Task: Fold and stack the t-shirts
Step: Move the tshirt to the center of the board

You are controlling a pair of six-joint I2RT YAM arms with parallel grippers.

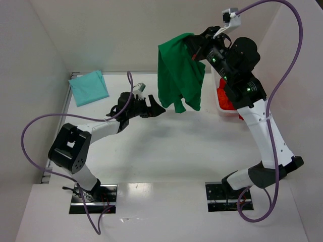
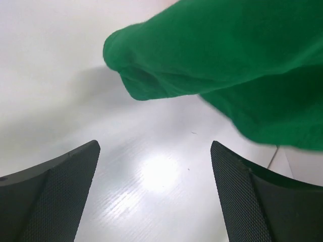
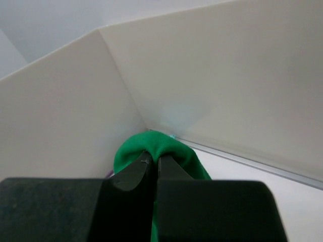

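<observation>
White tabletop (image 1: 166, 151), boxed by pale walls: the right gripper (image 1: 198, 44), jaws pinched tight on cloth, holds the dark green t-shirt (image 1: 179, 70) aloft, while the left gripper (image 1: 154, 107) hovers wide open beside its hanging hem. The best move is probably to catch a lower corner, though which edge dangles nearest is unclear, and then spread the shirt flat.

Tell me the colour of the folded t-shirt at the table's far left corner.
The folded t-shirt is pale teal; the top external view shows it best.

Top view: high above near edge, looking down on surface (image 1: 171, 151). Wrist views: close-up, left facing surface, right facing far corner. Shared: green shirt (image 1: 176, 75).
</observation>
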